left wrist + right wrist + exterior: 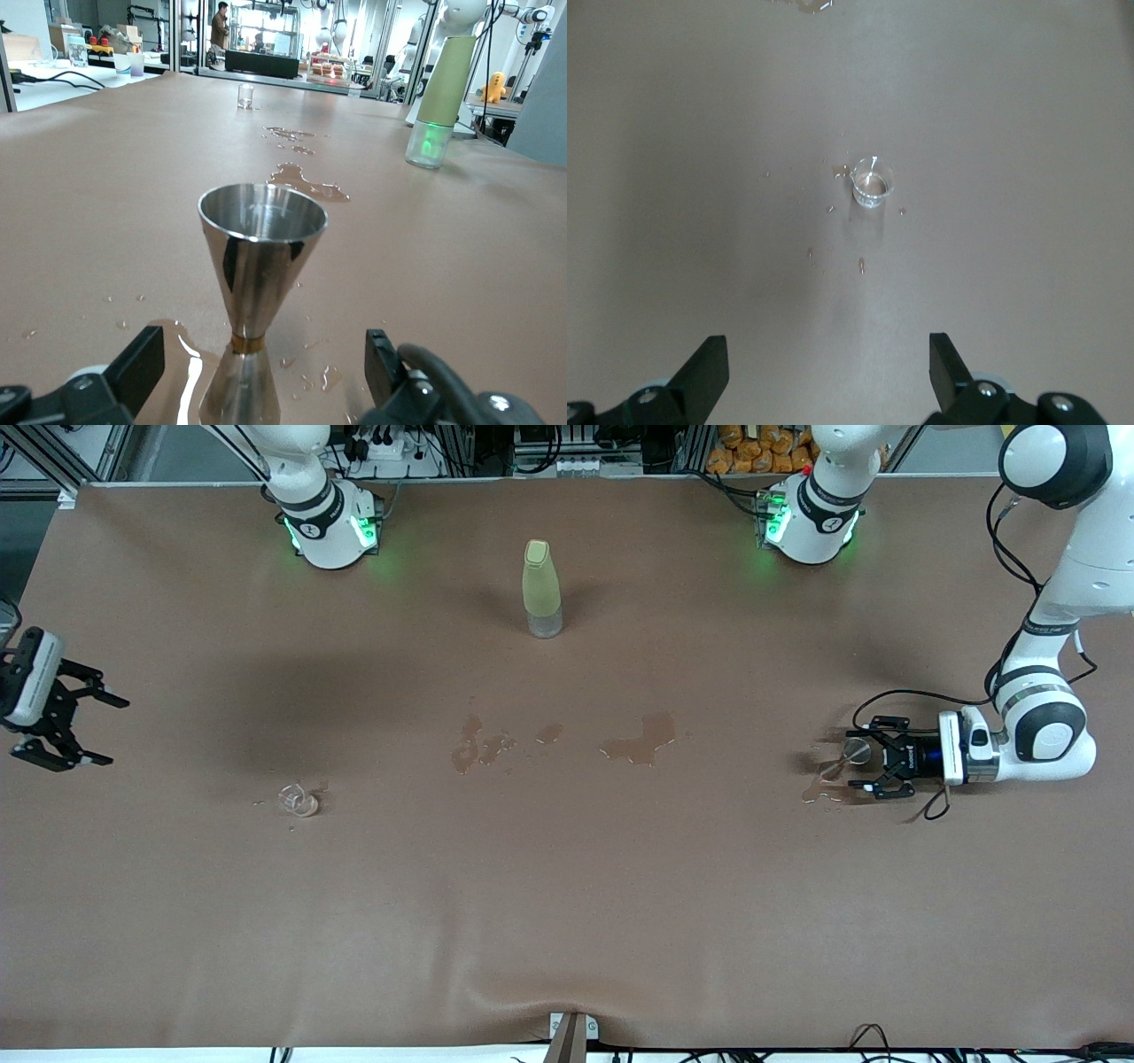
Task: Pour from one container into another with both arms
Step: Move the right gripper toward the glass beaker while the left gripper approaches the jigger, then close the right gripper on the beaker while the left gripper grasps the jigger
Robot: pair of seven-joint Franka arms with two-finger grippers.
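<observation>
I take the yellow-green bottle (542,589) as my landmark: the silvery jigger (856,751) stands upright toward the left arm's end from it, between the spread, empty fingers of my left gripper (864,762). The clear cup (298,800) sits toward the right arm's end (nearer the front camera than the bottle), well apart from my right gripper (89,726), also spread and empty.

White arms, black cabled pincers

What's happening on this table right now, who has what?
Nobody holds anything. The left gripper sits low with its jaws open around the metal measure, which stands upright in a small puddle. The right gripper, open, hangs over the right arm's end of the table, apart from the clear cup. Spills mark the cloth mid-table; a yellow-green bottle stands nearer the bases.
</observation>
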